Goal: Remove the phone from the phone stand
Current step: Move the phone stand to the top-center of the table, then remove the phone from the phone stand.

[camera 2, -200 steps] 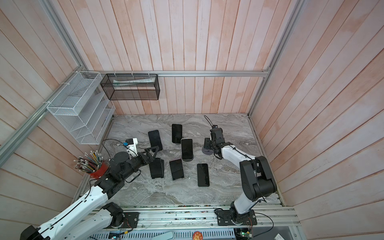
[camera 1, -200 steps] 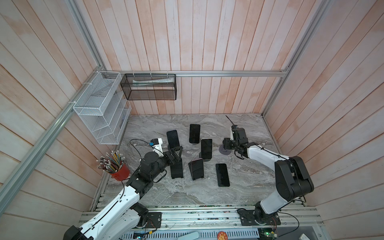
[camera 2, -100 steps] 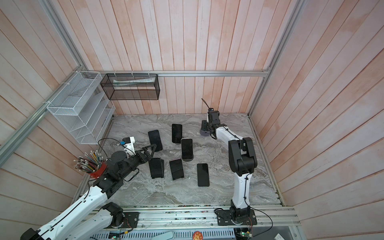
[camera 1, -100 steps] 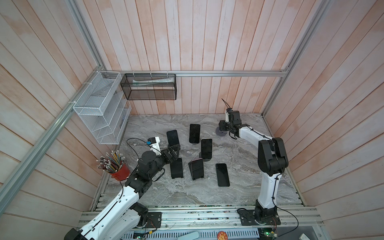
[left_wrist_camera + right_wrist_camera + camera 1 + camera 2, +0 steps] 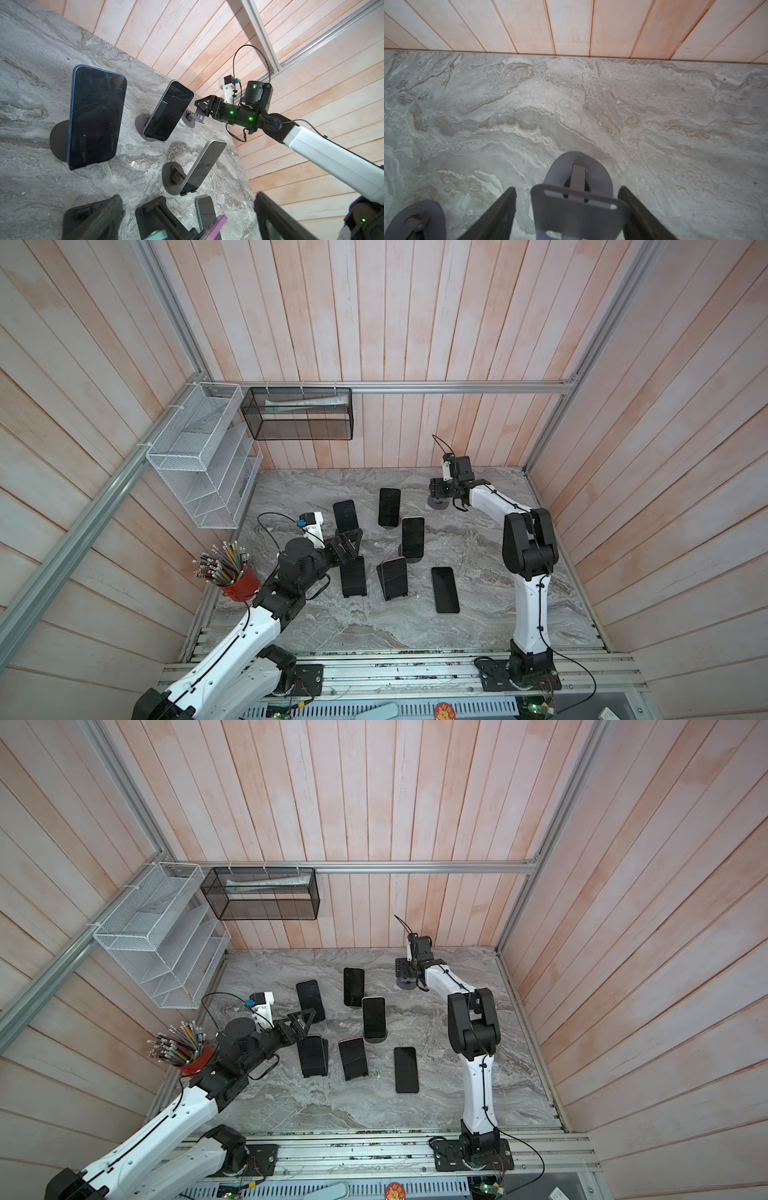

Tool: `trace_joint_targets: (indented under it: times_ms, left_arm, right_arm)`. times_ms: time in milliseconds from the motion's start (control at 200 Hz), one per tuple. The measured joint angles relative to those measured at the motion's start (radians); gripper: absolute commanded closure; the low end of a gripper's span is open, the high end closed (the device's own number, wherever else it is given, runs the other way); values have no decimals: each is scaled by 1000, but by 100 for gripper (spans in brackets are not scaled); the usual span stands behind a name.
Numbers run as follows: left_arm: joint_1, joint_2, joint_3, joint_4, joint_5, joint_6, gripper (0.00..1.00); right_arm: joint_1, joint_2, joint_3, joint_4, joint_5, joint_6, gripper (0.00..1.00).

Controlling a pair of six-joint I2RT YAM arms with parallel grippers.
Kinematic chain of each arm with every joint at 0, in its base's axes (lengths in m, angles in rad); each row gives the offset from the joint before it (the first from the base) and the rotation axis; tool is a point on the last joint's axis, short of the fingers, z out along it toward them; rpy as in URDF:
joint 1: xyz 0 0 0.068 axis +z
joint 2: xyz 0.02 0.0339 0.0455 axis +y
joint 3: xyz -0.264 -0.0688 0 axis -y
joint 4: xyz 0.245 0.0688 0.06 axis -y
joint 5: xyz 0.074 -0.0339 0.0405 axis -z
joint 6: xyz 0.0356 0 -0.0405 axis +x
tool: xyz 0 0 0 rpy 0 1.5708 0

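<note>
Many pencils (image 5: 220, 563) in red cup (image 5: 242, 587)

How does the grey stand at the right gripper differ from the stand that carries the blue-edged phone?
The grey stand is empty, its plate bare; the other stand bears the blue-edged phone. The grey stand sits between the open fingers of the right gripper; the other stand lies between no fingers. Both rest on the marble table on a round base.
</note>
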Motion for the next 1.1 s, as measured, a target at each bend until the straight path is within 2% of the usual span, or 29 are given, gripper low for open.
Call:
trace_joint_targets:
  times_ms: [170, 315, 550, 760, 915, 1010, 1100]
  left_arm:
    - [0, -11, 3, -11, 14, -1, 0]
    - [0, -66, 3, -61, -7, -8, 0]
    - [0, -196, 2, -121, -53, -34, 0]
    - [0, -229, -32, -131, -50, -70, 0]
    - [2, -225, -32, -158, -58, -77, 0]
    - [2, -244, -39, -153, -66, -85, 0]
    - [2, -282, -66, -138, -73, -111, 0]
  right_arm:
    - [5, -49, -8, -31, 11, 4, 16]
    - [16, -200, -102, -20, 62, 32, 18]
    - [45, -503, -423, 57, 206, 134, 18]
    - [48, -650, -685, 41, 315, 230, 19]
    - [56, -835, -828, 47, 306, 248, 21]
    - [61, -985, -935, 112, 290, 246, 25]
    - [61, -1098, -1033, 175, 286, 259, 23]
